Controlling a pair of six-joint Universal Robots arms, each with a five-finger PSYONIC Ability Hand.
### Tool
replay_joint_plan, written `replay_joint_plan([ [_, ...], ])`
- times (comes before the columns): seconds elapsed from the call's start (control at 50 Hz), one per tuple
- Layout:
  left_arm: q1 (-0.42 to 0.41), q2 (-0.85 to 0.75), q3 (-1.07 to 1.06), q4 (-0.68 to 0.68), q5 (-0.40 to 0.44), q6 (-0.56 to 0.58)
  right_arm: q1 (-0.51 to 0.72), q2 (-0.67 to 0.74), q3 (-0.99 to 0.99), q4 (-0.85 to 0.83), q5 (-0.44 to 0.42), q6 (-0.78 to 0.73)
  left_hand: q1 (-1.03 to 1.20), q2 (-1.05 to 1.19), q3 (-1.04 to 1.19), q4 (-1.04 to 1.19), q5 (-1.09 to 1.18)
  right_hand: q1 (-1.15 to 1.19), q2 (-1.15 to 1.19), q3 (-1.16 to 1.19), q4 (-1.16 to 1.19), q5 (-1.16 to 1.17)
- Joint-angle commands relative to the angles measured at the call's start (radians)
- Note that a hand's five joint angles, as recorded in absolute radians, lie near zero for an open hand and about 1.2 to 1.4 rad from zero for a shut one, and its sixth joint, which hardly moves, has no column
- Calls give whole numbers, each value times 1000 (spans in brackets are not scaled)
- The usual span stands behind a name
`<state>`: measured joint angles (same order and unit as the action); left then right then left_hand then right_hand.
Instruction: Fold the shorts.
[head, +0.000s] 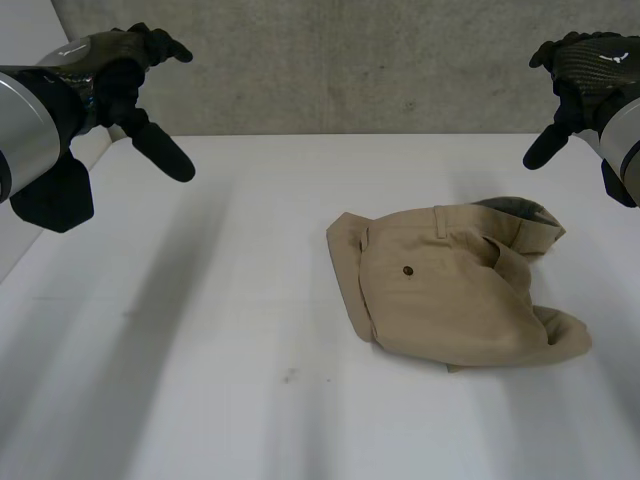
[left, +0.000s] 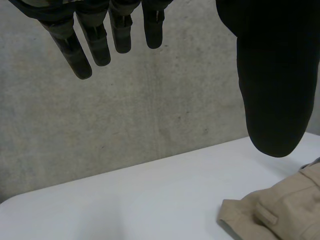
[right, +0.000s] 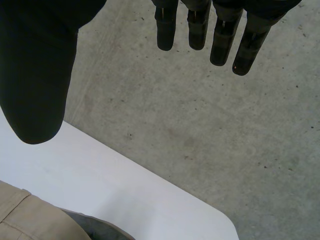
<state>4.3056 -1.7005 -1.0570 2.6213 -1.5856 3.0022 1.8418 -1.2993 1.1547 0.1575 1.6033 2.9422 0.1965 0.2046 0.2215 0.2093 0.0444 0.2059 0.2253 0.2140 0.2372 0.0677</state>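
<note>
No text, number, brand or sign can be read on the tan shorts (head: 450, 290), the white bench (head: 200, 350) or the concrete wall (head: 350, 60). A pale mark on the back of the right hand (head: 583, 66) is too small to read.

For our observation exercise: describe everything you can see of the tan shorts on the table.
The shorts are tan, woven-looking cloth, lying rumpled and bunched, not neatly folded, on the white table, toward the robot's right. The waistband, with a belt loop, lies along the far side; a dark button sits on one panel; grey lining shows at the far corner. Only the table touches them: the left hand and right hand hang open, well apart.
</note>
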Motion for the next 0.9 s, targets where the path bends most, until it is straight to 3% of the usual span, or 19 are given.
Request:
replay_joint_plan([
  [0.02, 26, 1, -32, 35, 1, 4, -1, 2, 2, -6, -6, -6, -21, -29, -46, -34, -44, -31, -51, -39, -63, -68],
  [0.12, 25, 12, -77, 94, 3, 6, -15, 14, -1, -12, -61, -40, -21, -29, -46, -34, -44, -31, -51, -39, -63, -68],
  [0.2, 20, 4, -112, 128, 1, 6, -19, 44, 0, -1, -207, -156, -18, -26, -43, -31, -41, -31, -51, -39, -63, -68],
  [0.28, 6, -14, -156, 147, 4, 4, -73, 89, 29, -1, -333, -397, -18, -26, -43, -31, -41, -31, -51, -39, -63, -68],
  [0.36, -52, -77, -195, 200, 4, 1, -125, 141, 48, -10, -370, -570, -21, -29, -46, -34, -44, -31, -51, -39, -63, -68],
  [0.44, -154, -146, -224, 318, -1, 3, -145, 222, 34, -33, -373, -644, -21, -29, -46, -34, -44, -31, -51, -39, -63, -68],
  [0.54, -227, -220, -267, 428, -2, 3, -159, 313, 36, -93, -422, -637, -21, -29, -46, -34, -44, -31, -51, -39, -63, -68],
  [0.74, -196, -262, -259, 453, -4, 3, -151, 459, 33, -179, -528, -448, -21, -29, -46, -34, -44, 43, 24, 35, 12, 7],
  [0.8, -167, -239, -258, 453, -4, 3, -151, 483, 30, -203, -525, -413, -21, -29, -46, -34, -44, 494, 474, 486, 462, 457],
  [0.82, -152, -216, -259, 453, -4, 3, -151, 485, 28, -208, -525, -407, -21, -29, -46, -34, -44, 722, 703, 714, 691, 686],
  [0.84, -144, -202, -259, 453, -2, 3, -150, 482, 20, -216, -520, -405, -21, -29, -46, -34, -44, 1186, 1166, 1178, 1154, 1149],
  [0.9, -112, -165, -259, 454, -2, 1, -138, 463, 7, -225, -511, -397, -21, -29, -46, -34, -44, 1190, 1171, 1182, 1159, 1154],
])
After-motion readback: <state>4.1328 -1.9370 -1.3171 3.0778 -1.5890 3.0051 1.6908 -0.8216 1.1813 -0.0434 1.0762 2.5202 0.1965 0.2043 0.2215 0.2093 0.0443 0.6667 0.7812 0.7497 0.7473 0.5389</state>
